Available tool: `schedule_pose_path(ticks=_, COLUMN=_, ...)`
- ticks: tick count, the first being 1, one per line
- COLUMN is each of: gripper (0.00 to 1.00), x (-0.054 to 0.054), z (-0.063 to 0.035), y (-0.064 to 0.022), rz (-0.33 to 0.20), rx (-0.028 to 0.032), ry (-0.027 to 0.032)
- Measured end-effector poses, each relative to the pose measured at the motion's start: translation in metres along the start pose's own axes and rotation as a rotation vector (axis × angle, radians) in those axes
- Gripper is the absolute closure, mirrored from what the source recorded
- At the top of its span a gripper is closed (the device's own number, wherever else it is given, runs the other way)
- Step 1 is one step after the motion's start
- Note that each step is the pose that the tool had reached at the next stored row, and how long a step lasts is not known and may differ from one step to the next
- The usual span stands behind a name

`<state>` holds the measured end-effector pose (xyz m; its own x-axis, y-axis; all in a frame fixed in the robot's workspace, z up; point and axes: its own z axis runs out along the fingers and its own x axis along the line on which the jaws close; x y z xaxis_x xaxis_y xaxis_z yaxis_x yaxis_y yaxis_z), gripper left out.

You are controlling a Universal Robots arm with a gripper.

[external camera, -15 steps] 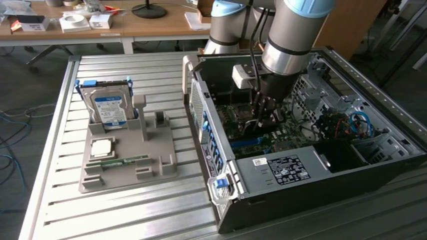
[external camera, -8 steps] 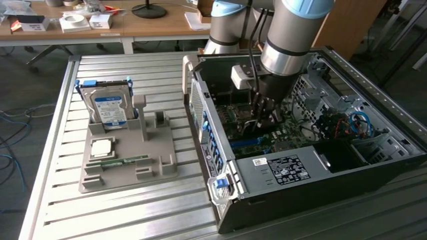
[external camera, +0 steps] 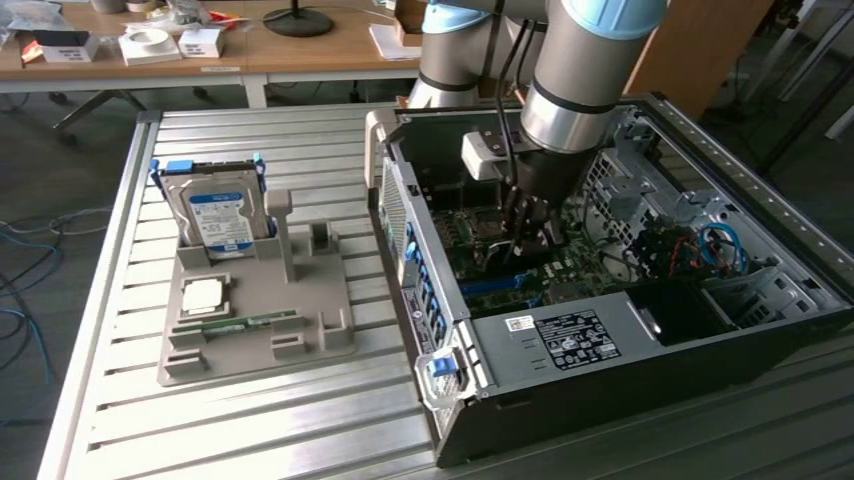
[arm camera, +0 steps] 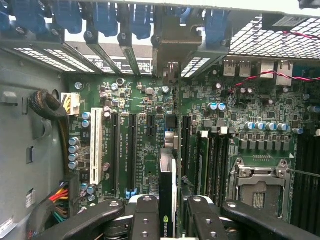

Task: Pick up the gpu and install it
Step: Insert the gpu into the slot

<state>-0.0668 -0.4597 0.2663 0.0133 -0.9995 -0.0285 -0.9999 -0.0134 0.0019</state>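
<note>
At the exterior view's left, a grey fixture (external camera: 254, 335) carries the silver hard drive (external camera: 220, 215) and a green memory stick (external camera: 240, 322). To its right stands the open computer case (external camera: 400, 220), and the arm reaches down into it. The gripper (arm camera: 172, 205) is closed on the gpu (arm camera: 167, 172), which it holds edge-on just above the motherboard (arm camera: 145, 165), between two long black slots and right of the white slot (arm camera: 93, 150). This looks like the install step, the pick-up being done. I cannot tell whether the card's edge touches a slot. Seating it calls for the card square to its slot and pressed straight in. Everything rests on a slatted metal table (external camera: 267, 440), with loose cables (external camera: 27, 260) on the floor at the left and a cluttered wooden desk (external camera: 307, 50) behind.
</note>
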Motion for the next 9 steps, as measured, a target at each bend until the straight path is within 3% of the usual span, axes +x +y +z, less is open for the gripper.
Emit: schedule_pose_path(ticks=9, gripper=0.74, x=0.0, z=0.001, y=0.0, rz=0.0, rx=-0.0001, ry=0.0002)
